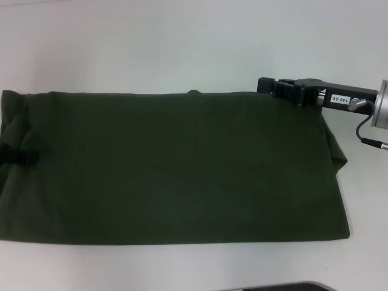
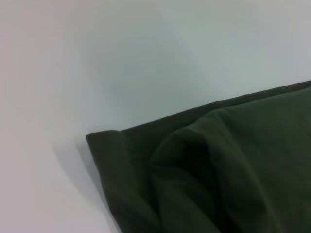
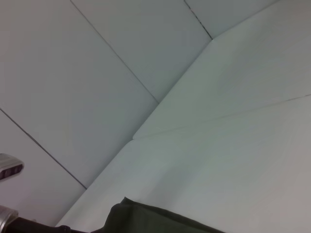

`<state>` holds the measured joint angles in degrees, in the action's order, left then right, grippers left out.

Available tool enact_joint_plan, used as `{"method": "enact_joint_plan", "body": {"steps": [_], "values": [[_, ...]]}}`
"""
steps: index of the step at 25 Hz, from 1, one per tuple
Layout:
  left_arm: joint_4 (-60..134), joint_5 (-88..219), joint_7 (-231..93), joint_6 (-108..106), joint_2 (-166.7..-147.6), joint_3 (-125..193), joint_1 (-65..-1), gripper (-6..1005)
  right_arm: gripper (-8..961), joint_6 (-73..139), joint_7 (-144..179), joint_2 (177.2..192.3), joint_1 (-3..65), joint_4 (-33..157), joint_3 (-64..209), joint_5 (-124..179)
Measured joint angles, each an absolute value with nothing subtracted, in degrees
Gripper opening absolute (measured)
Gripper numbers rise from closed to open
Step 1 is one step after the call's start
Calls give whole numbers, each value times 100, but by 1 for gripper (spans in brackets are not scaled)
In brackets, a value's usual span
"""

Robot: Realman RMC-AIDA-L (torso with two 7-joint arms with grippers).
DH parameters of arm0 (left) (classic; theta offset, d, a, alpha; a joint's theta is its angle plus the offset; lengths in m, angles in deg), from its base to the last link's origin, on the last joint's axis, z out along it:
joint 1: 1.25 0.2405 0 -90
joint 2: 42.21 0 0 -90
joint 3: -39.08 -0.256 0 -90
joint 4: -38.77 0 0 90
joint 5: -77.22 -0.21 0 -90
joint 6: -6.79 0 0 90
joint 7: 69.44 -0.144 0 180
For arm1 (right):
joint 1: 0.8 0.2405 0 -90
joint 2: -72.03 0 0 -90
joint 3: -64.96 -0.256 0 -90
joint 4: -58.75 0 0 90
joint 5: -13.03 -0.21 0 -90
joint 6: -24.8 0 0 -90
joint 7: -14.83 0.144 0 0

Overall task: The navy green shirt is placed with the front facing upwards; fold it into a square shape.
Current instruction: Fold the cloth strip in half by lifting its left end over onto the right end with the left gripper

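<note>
The large dark olive-green cotton shirt (image 1: 176,167) lies flat on the white desk (image 1: 182,42), folded into a long rectangle that runs from the left edge of the head view almost to the right edge. No lettering shows on the upward face. At its left end the fabric bunches in soft vertical wrinkles, and the black tip of the left gripper reaches in over that edge about halfway down. A small bump of cloth (image 1: 194,92) breaks the otherwise straight far edge. At the right end a lower layer of fabric sticks out past the top layer, forming a tapering flap.

The right gripper (image 1: 279,88), a black block on a silver wrist, reaches in from the right, level with the far right corner of the shirt, its tip over or at that corner. Whether its jaws are apart or closed, or gripping fabric, cannot be told from these views. A thin black cable (image 1: 364,130) loops below the wrist.

The left wrist view looks down on a rounded, layered corner of the shirt (image 2: 214,170) against bare desk; the left gripper itself is out of sight there. The right wrist view shows a sliver of the shirt's edge (image 3: 146,221), the desk and pale wall panels (image 3: 97,73) beyond.
</note>
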<state>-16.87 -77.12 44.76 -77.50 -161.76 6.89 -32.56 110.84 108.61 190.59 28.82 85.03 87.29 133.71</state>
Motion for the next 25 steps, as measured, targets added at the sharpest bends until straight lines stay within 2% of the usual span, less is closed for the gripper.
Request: {"method": "enact_joint_plan", "body": {"steps": [25], "values": [[-1608, -7658, 4437, -7930, -16208, 612, -3434, 862, 74, 11085, 10864, 19059, 2878, 8521, 8729, 13367]]}}
